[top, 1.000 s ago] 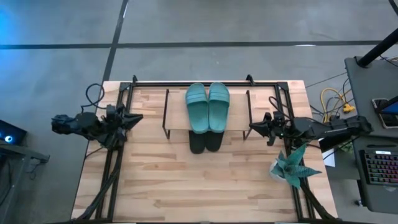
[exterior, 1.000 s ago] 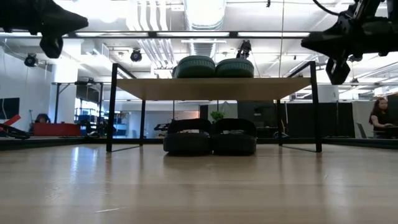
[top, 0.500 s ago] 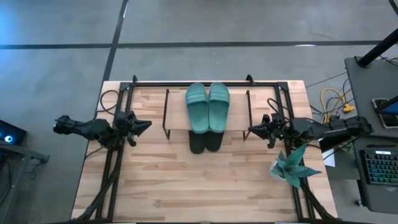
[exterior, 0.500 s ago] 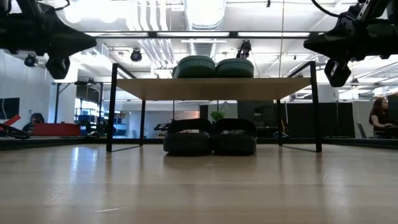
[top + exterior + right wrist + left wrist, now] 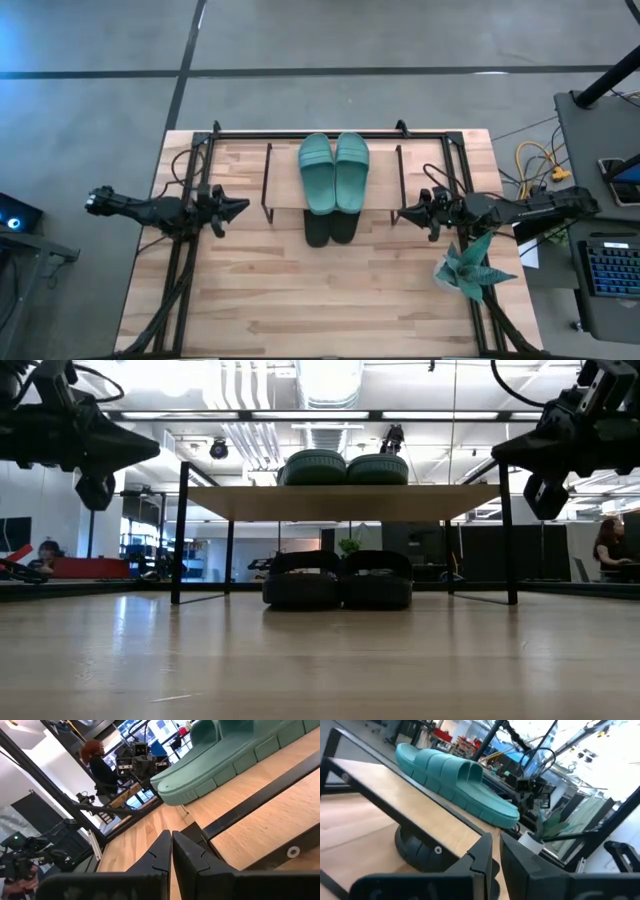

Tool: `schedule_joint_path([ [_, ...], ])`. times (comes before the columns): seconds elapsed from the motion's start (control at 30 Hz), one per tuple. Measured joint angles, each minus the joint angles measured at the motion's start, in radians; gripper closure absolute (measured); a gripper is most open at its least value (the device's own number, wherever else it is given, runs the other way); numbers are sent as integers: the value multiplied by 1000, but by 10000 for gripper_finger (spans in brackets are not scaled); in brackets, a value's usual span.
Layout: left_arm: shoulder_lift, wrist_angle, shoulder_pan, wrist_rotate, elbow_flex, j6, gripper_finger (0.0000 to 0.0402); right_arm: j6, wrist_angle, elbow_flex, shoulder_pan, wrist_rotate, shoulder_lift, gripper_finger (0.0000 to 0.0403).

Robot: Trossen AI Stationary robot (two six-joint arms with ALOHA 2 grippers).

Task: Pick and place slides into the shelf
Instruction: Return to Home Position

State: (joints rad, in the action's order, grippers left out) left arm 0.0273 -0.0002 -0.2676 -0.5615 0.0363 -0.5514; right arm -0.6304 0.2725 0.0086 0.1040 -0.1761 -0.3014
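Both arms are near black all over, slim tubes joined by chunkier rounded housings. The left arm (image 5: 150,208) and the right arm (image 5: 520,208) look like twins, each narrowing to a pointed tip. A thin black cable (image 5: 441,172) loops loose beside the right one. Seen up close, the left gripper (image 5: 496,845) has two flat, matte black fingers (image 5: 480,857), wedge-shaped, with a small stepped notch cut into the inner edge. The right gripper (image 5: 171,840) has the same angular pair on a broad dark block.
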Motion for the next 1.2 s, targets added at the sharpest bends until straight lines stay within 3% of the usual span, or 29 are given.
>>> schedule_joint_path([
  [0.57,1,19,0,-133,0,-19,380,-5,-30,0,0,-5,0,394],
  [0.83,2,105,0,-137,2,-19,380,-127,-6,1,0,-16,0,394],
  [1.1,6,106,0,-136,2,-13,380,-150,-3,1,0,-16,0,394],
  [1.2,6,106,0,-128,2,-11,380,-108,3,2,0,29,-1,394],
])
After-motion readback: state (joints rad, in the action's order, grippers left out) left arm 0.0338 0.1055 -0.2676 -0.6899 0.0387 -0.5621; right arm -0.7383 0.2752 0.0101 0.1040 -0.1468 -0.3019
